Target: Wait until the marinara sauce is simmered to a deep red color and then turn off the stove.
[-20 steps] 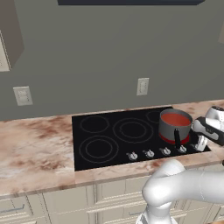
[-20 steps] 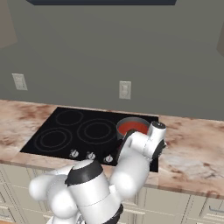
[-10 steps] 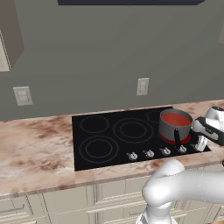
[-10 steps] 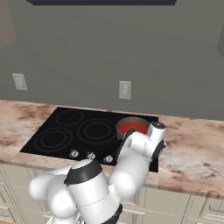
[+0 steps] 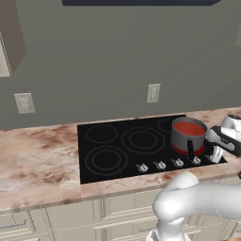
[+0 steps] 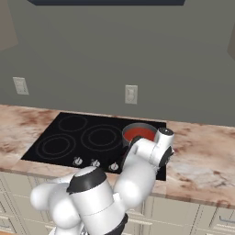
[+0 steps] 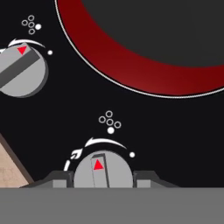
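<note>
The marinara sauce [image 5: 189,128] is a red-orange disc filling the grey saucepan [image 5: 187,139], which stands on the front right burner of the black stove [image 5: 117,160]. The sauce [image 6: 140,134] also peeks out behind my arm in the right base view. In the hand view the burner ring [image 7: 127,57] glows deep red under the pan's dark bottom. My gripper [image 7: 103,179] sits at the stove's right front corner [image 5: 215,154]. Its finger tips [image 7: 59,179] press against both sides of a silver knob [image 7: 103,169] whose red marker points up.
A second knob [image 7: 21,72] lies to the upper left in the hand view. Other knobs [image 5: 160,165] line the stove's front edge. Marble counter [image 5: 37,164] flanks the stove, with wall outlets [image 5: 153,92] behind. The pan's black handle [image 5: 190,148] points toward the knobs.
</note>
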You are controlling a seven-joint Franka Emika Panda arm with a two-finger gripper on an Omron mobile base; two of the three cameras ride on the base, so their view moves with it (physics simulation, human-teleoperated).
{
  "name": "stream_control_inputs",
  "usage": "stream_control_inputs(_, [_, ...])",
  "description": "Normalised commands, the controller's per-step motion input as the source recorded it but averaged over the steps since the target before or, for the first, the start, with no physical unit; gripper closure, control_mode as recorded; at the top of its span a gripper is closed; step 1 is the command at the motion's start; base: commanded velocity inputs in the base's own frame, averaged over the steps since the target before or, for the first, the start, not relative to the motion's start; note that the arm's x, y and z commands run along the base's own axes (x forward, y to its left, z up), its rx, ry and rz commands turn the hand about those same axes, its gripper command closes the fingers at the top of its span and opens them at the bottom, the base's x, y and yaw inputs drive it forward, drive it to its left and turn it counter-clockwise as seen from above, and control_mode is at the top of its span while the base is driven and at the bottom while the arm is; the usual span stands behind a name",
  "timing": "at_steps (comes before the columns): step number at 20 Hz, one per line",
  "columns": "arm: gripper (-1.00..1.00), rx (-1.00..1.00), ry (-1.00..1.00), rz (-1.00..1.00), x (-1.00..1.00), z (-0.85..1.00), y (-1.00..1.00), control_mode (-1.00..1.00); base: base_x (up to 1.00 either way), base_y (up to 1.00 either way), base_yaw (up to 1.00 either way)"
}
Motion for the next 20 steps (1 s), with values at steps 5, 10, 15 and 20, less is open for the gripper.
stream_control_inputs(5, [1.00,0.00,0.00,0.00,0.00,0.00,0.00,-1.00,0.00,0.00,0.00])
stream_control_inputs(10, [1.00,0.00,0.00,0.00,0.00,0.00,0.00,-1.00,0.00,0.00,0.00])
stream_control_inputs(15, [1.00,0.00,0.00,0.00,0.00,0.00,0.00,-1.00,0.00,0.00,0.00])
stream_control_inputs(20, [1.00,0.00,0.00,0.00,0.00,0.00,0.00,-1.00,0.00,0.00,0.00])
